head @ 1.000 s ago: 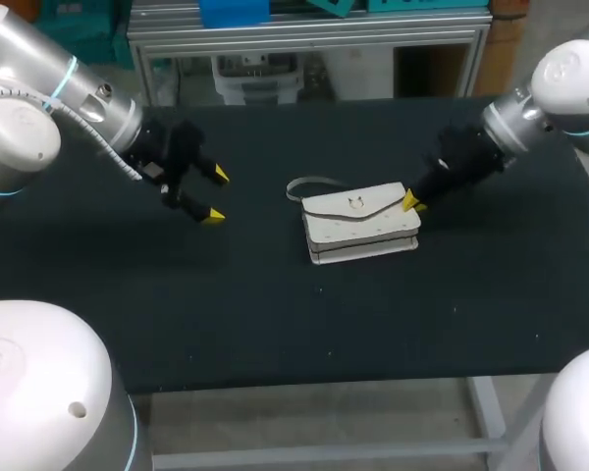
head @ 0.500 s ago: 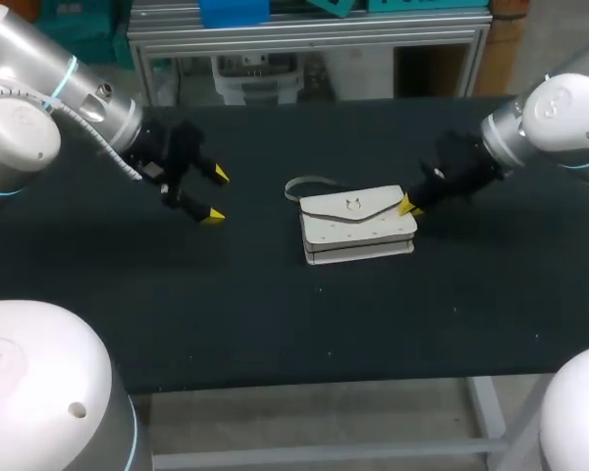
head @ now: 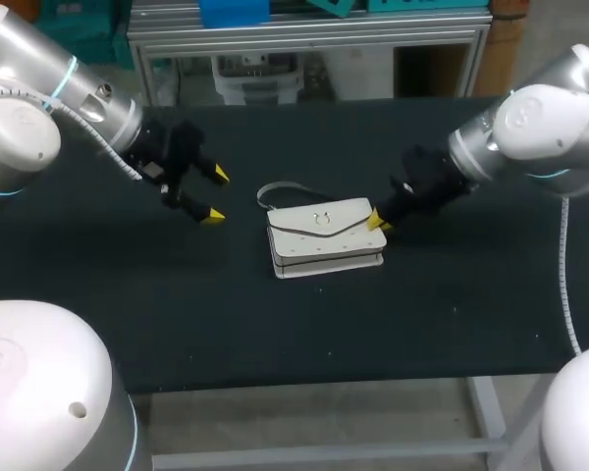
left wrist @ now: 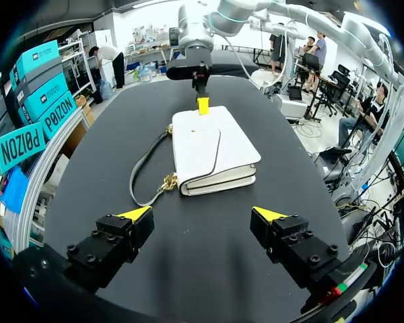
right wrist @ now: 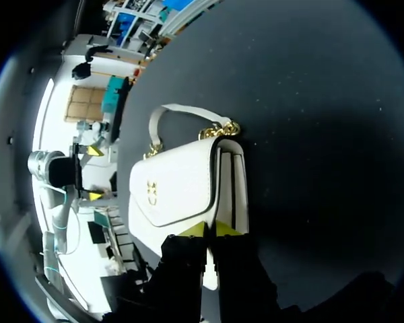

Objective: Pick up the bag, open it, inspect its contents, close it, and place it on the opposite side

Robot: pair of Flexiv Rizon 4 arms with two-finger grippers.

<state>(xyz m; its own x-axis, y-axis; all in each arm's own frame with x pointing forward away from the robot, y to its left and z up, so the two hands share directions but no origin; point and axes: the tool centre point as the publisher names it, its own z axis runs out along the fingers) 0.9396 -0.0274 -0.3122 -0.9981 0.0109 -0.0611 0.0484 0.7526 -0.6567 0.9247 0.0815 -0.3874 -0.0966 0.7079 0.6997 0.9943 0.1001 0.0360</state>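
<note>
Risk first: our right gripper [head: 377, 221] has its fingers nearly closed, with the yellow tips against the right-hand end of the bag [head: 326, 238]. We judge that the bag's edge is grasped. A push from there would only slide the bag along the counter [head: 275, 334]. The bag lies flat, with the tips closed around its right-hand edge. If we try to lift like this, it will likely tilt or turn about one corner. The loose strap [left wrist: 145, 178] is a second hazard. It curls on the counter beside the bag's left end and could snag a finger or drag behind.

Our left gripper [head: 217, 194] hangs above the counter with its fingers spread wide and nothing between them. It is well apart from the bag, so it offers no support if the bag shifts.

The bag sits near the middle of the counter, between the two arms. It rests on its back with the flap facing up. Its long axis runs across the counter from left to right, slightly skewed. The strap end faces our left arm and the plain end faces our right. The flap's point is directed toward our edge of the counter.
</note>
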